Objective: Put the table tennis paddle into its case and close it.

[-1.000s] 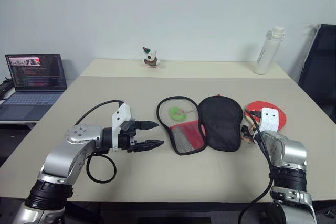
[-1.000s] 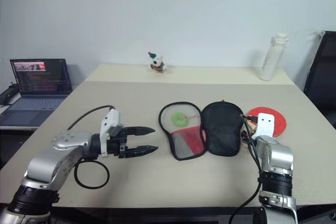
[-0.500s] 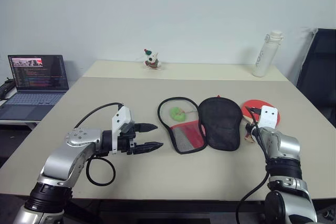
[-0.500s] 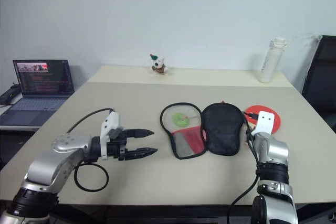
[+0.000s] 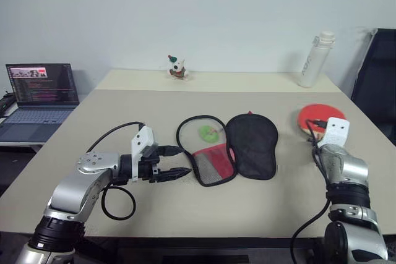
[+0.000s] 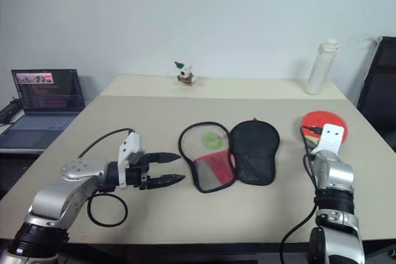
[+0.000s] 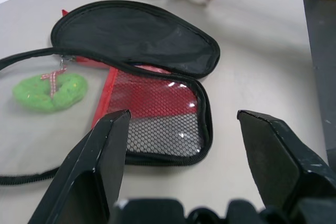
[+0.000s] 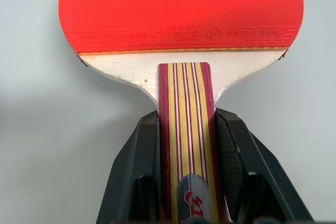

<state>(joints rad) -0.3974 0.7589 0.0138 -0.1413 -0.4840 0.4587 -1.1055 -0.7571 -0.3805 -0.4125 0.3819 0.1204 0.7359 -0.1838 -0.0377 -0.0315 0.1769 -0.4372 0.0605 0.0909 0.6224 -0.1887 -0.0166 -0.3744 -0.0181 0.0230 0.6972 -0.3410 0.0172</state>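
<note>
The case (image 5: 250,143) lies unzipped and spread flat at the table's middle, its black half on the right and its red mesh half (image 5: 213,162) on the left. A green pull charm (image 5: 207,132) rests inside the zip loop. The table tennis paddle (image 8: 181,9), red face and striped wooden handle, is off to the right of the case (image 6: 323,122). My right gripper (image 8: 188,124) is shut on its handle. Left of the case, my left gripper (image 5: 184,160) hovers open with nothing between its fingers, pointing at the mesh half (image 7: 157,114).
A laptop (image 5: 40,100) sits on a side table at far left. A small toy figure (image 5: 177,67) and a white bottle (image 5: 315,60) stand along the table's far edge. A black chair (image 5: 377,78) stands at the right.
My right gripper has shut on the paddle's handle and carried it right and up, away from the case. The case has shifted slightly left. The left gripper has stayed still.
</note>
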